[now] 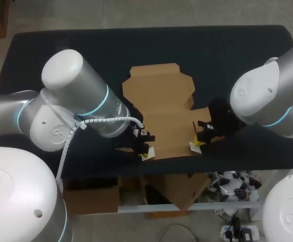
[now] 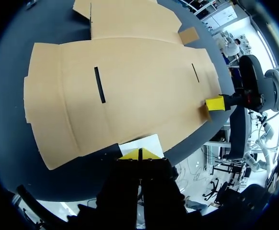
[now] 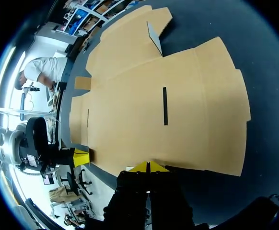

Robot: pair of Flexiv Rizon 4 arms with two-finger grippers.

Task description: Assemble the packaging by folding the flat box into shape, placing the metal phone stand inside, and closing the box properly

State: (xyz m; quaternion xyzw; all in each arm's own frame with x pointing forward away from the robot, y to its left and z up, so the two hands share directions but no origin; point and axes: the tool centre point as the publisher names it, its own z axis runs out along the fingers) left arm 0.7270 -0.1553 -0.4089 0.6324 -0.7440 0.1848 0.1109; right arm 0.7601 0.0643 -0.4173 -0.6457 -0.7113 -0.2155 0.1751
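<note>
Left gripper (image 2: 139,155), right gripper (image 3: 147,167) closed, seemingly pinching flat box (image 1: 160,96) edge.

Count: 1 tabletop (image 1: 61,45). 1 flat box (image 1: 161,113), with 2 dark slots (image 2: 99,85) cut in its panels. Arms: 2, the left arm (image 1: 76,96) and the right arm (image 1: 272,96). Grippers: 2, left gripper (image 1: 147,155) and right gripper (image 1: 196,144), each with 2 yellow-tipped fingers (image 2: 130,155), 4 in total.
</note>
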